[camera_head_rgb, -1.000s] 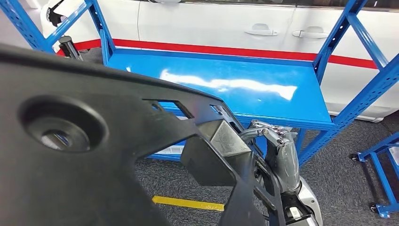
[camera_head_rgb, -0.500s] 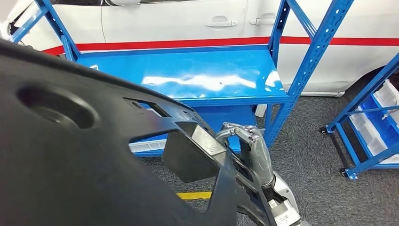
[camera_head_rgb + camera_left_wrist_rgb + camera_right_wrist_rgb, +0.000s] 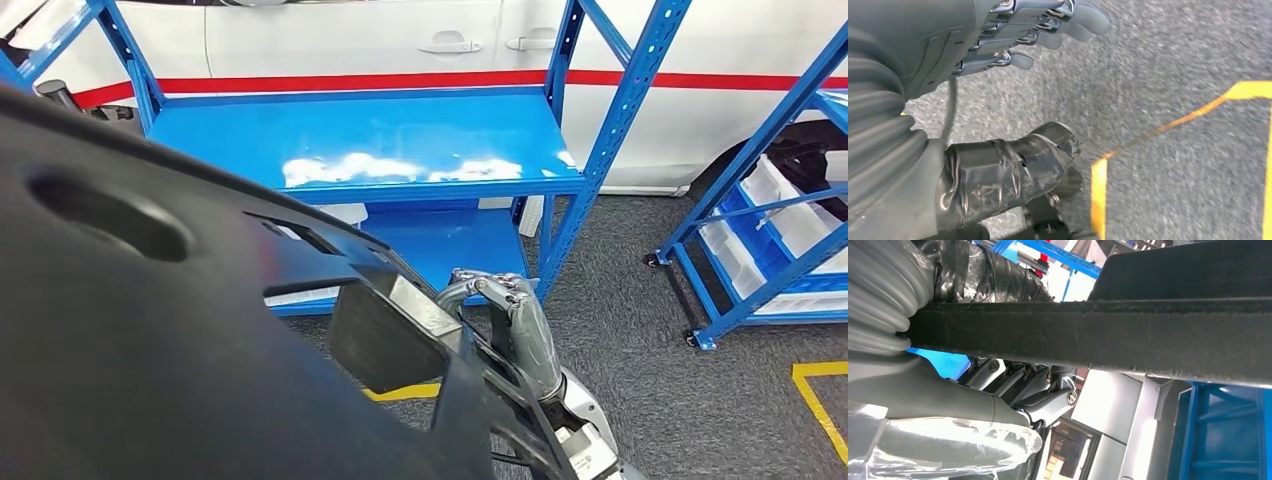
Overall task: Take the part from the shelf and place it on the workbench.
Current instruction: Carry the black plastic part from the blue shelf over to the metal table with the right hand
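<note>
Part [image 3: 150,330] — in right hand [image 3: 525,335]

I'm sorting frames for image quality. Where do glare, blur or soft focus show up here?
Head view: white glare streaks on the blue shelf; the black part is so near that it looks soft. Left wrist view: the carpet and the yellow floor line are smeared with blur, while the left hand is sharper. Right wrist view: the part's edge is sharp, the bright background washed out and soft.

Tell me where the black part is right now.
In the head view the black part fills the lower left, off the blue shelf, with the right hand gripping its right end above the carpet.
</note>
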### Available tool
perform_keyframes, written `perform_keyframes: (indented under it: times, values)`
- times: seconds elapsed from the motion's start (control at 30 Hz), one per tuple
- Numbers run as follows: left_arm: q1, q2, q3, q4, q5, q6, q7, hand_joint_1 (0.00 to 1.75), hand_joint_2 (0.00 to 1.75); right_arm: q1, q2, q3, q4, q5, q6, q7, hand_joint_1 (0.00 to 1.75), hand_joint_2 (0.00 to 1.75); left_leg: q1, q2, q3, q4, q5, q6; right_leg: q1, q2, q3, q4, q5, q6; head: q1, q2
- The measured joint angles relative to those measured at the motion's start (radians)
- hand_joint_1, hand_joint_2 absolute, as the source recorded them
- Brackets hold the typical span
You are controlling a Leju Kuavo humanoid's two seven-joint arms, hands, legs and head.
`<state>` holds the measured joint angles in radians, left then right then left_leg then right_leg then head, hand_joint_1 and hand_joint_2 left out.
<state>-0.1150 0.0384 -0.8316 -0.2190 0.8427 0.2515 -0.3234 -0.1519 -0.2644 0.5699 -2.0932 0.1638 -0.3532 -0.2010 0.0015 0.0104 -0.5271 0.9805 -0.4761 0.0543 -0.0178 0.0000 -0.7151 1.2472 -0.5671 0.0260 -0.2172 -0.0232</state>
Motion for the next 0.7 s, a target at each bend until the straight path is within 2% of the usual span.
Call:
perform_keyframes:
  times: [0.03, 0.07, 0.1, 0.13, 0.17, 0.2, 0.23, 0.27, 0.3, 0.33, 0.37, 0.4, 0.43, 0.5, 0.53, 0.57, 0.6, 0.67, 0.7]
  values:
    - [0.0, 0.0, 0.0, 0.0, 0.0, -0.001, 0.002, 0.0, 1.75, 0.001, 0.0, 0.0, 0.0, 0.0, 0.0, 0.001, 1.75, 1.75, -0.001, -0.001, -0.018, 0.004, 0.011, -0.001, 0.0, 0.0, -0.003, 0.049, -0.006, 0.002, 0.0, 0.0]
    - [0.001, 0.001, 0.0, 0.0, 0.0, -0.002, 0.004, 0.0, 1.75, 0.001, 0.0, 0.0, 0.0, 0.001, 0.0, 0.001, 1.75, 1.75, -0.001, -0.002, -0.039, 0.009, 0.021, -0.003, 0.0, 0.0, 0.007, 0.073, 0.016, 0.003, 0.0, 0.0]
    - [0.001, 0.001, 0.0, 0.0, 0.0, -0.002, 0.007, 0.0, 1.75, 0.001, 0.0, 0.0, 0.0, 0.003, 0.001, 0.001, 1.75, 1.75, -0.001, -0.005, -0.059, 0.015, 0.03, -0.007, 0.0, 0.001, 0.031, 0.065, 0.052, 0.001, -0.001, 0.0]
    - [0.002, 0.001, 0.0, 0.0, 0.001, -0.002, 0.008, 0.0, 1.75, 0.001, 0.0, 0.0, -0.001, 0.006, 0.001, 0.002, 1.75, 1.75, -0.001, -0.01, -0.077, 0.022, 0.037, -0.011, 0.0, 0.007, 0.071, 0.027, 0.083, -0.002, 0.0, 0.0]
    - [0.002, 0.001, 0.0, 0.0, 0.002, -0.002, 0.009, 0.0, 1.75, 0.001, 0.0, 0.0, -0.003, 0.01, 0.002, 0.004, 1.75, 1.75, -0.002, -0.015, -0.093, 0.031, 0.044, -0.015, 0.001, 0.019, 0.125, -0.037, 0.089, -0.007, 0.001, 0.0]
    - [0.001, 0.001, 0.0, 0.0, 0.003, -0.001, 0.01, 0.0, 1.75, 0.002, 0.0, 0.0, -0.005, 0.015, 0.002, 0.006, 1.75, 1.75, -0.003, -0.02, -0.104, 0.039, 0.05, -0.02, 0.002, 0.03, 0.179, -0.112, 0.071, -0.011, 0.001, 0.0]
    - [0.0, 0.001, 0.0, 0.0, 0.004, 0.0, 0.01, 0.0, 1.75, 0.002, 0.0, 0.0, -0.006, 0.021, 0.002, 0.009, 1.75, 1.75, -0.004, -0.025, -0.112, 0.045, 0.057, -0.026, 0.004, 0.037, 0.219, -0.172, 0.047, -0.015, 0.002, 0.0]
    - [-0.001, 0.001, 0.0, 0.0, 0.005, 0.0, 0.01, 0.0, 1.75, 0.003, 0.0, 0.0, -0.008, 0.025, 0.002, 0.011, 1.75, 1.75, -0.004, -0.031, -0.117, 0.048, 0.064, -0.031, 0.007, 0.039, 0.244, -0.213, 0.025, -0.018, 0.002, 0.0]
    - [0.0, 0.002, 0.0, 0.0, 0.005, 0.001, 0.011, 0.0, 1.75, 0.004, 0.0, 0.0, -0.009, 0.027, 0.001, 0.012, 1.75, 1.75, -0.004, -0.038, -0.12, 0.049, 0.073, -0.037, 0.007, 0.033, 0.249, -0.23, 0.02, -0.021, 0.002, -0.001]
    - [0.001, 0.004, 0.0, 0.0, 0.006, 0.001, 0.011, 0.0, 1.75, 0.005, 0.0, 0.0, -0.009, 0.029, 0.001, 0.013, 1.75, 1.75, -0.003, -0.043, -0.124, 0.05, 0.077, -0.043, 0.005, 0.024, 0.245, -0.23, 0.027, -0.027, 0.002, -0.001]
    - [0.003, 0.005, 0.0, 0.001, 0.006, 0.001, 0.011, 0.0, 1.75, 0.005, 0.0, 0.0, -0.009, 0.029, 0.001, 0.013, 1.75, 1.75, -0.001, -0.043, -0.131, 0.058, 0.068, -0.049, 0.003, 0.016, 0.241, -0.231, 0.034, -0.034, 0.001, -0.001]
    - [0.005, 0.006, 0.0, 0.001, 0.006, 0.002, 0.011, 0.0, 1.75, 0.005, 0.0, 0.0, -0.01, 0.029, 0.001, 0.014, 1.75, 1.75, 0.001, -0.04, -0.144, 0.084, 0.044, -0.055, 0.0, 0.006, 0.235, -0.233, 0.041, -0.042, -0.001, -0.002]
    - [0.007, 0.006, 0.0, 0.002, 0.006, 0.002, 0.011, 0.0, 1.75, 0.005, 0.001, 0.0, -0.01, 0.029, 0.001, 0.014, 1.75, 1.75, 0.003, -0.034, -0.162, 0.128, 0.007, -0.062, -0.001, -0.003, 0.228, -0.233, 0.048, -0.048, -0.002, -0.003]
    - [0.007, 0.006, 0.0, 0.002, 0.005, 0.002, 0.012, 0.0, 1.75, 0.006, 0.001, 0.0, -0.011, 0.03, 0.001, 0.014, 1.75, 1.75, 0.008, -0.025, -0.206, 0.252, -0.066, -0.075, 0.0, -0.02, 0.213, -0.231, 0.058, -0.052, -0.004, -0.004]
    - [0.008, 0.006, 0.0, 0.002, 0.003, 0.002, 0.013, 0.0, 1.75, 0.007, 0.001, 0.0, -0.011, 0.031, 0.001, 0.015, 1.75, 1.75, 0.01, -0.023, -0.219, 0.299, -0.081, -0.08, 0.0, -0.029, 0.205, -0.229, 0.062, -0.051, -0.004, -0.005]
    - [0.008, 0.006, 0.0, 0.002, 0.002, 0.002, 0.014, 0.0, 1.75, 0.007, 0.001, 0.0, -0.011, 0.032, 0.001, 0.017, 1.75, 1.75, 0.012, -0.021, -0.217, 0.315, -0.077, -0.083, 0.0, -0.037, 0.198, -0.226, 0.065, -0.05, -0.004, -0.005]
    - [0.009, 0.006, 0.0, 0.002, 0.001, 0.003, 0.016, 0.0, 1.75, 0.007, 0.001, 0.0, -0.012, 0.032, 0.001, 0.018, 1.75, 1.75, 0.013, -0.017, -0.194, 0.292, -0.056, -0.085, -0.001, -0.045, 0.192, -0.222, 0.066, -0.049, -0.004, -0.005]
    - [0.009, 0.007, 0.0, 0.002, 0.001, 0.003, 0.019, 0.0, 1.75, 0.007, 0.001, 0.0, -0.013, 0.033, 0.001, 0.021, 1.75, 1.75, 0.014, 0.009, -0.11, 0.166, -0.011, -0.084, -0.001, -0.062, 0.187, -0.215, 0.065, -0.044, -0.004, -0.006]
    - [0.008, 0.007, 0.0, 0.002, 0.001, 0.003, 0.019, 0.0, 1.75, 0.007, 0.001, 0.0, -0.015, 0.033, 0.001, 0.022, 1.75, 1.75, 0.01, 0.024, -0.073, 0.107, 0.002, -0.078, 0.0, -0.07, 0.186, -0.213, 0.064, -0.04, -0.004, -0.006]
